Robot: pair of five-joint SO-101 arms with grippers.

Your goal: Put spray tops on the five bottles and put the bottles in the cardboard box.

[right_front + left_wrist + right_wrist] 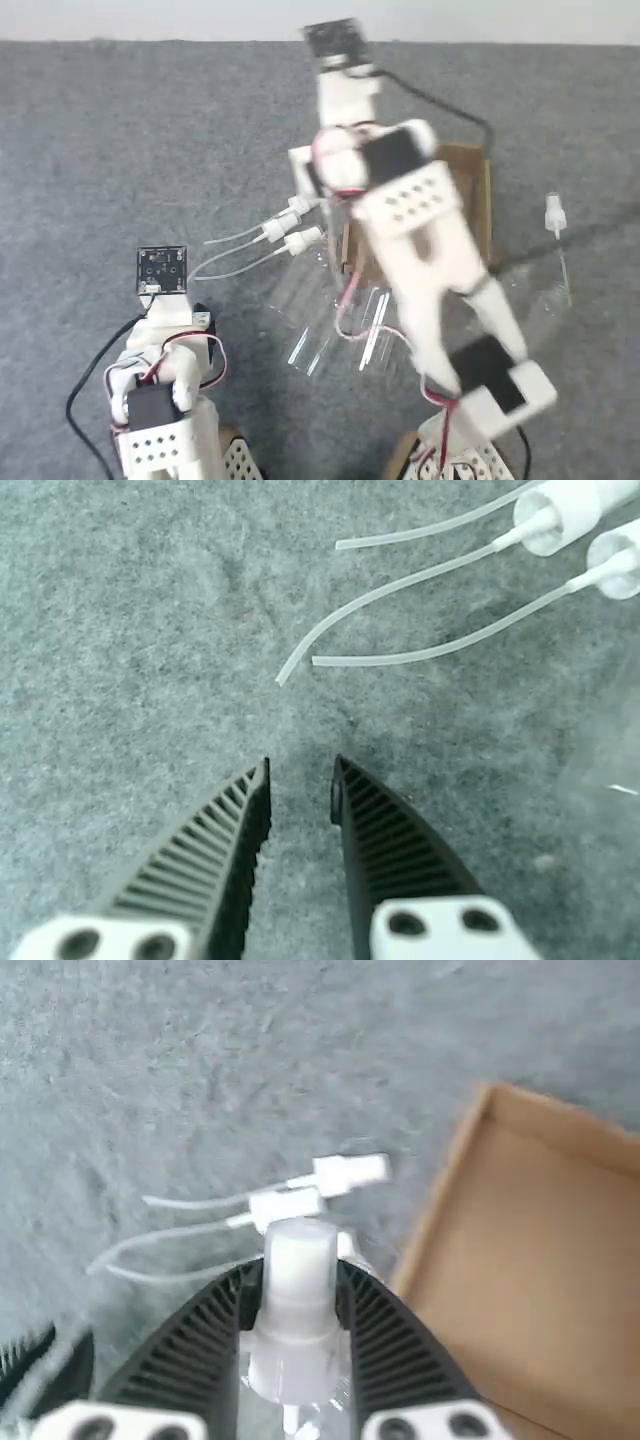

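since right end effector [297,1272] clamps a loose spray top [298,1245] just beside the cardboard box [530,1260], laying it down by the other loose tops looks next; left end effector [300,770], narrow & empty, sits farther off near loose tops [560,520].

left arm [170,320], right arm [430,250]: white plastic, black servos [390,155], red/black cables [450,105]. left gripper [300,770], right gripper [298,1270]: black ribbed fingers [225,830], white screw-holed bases [440,930].

Bright even light, soft faint shadows
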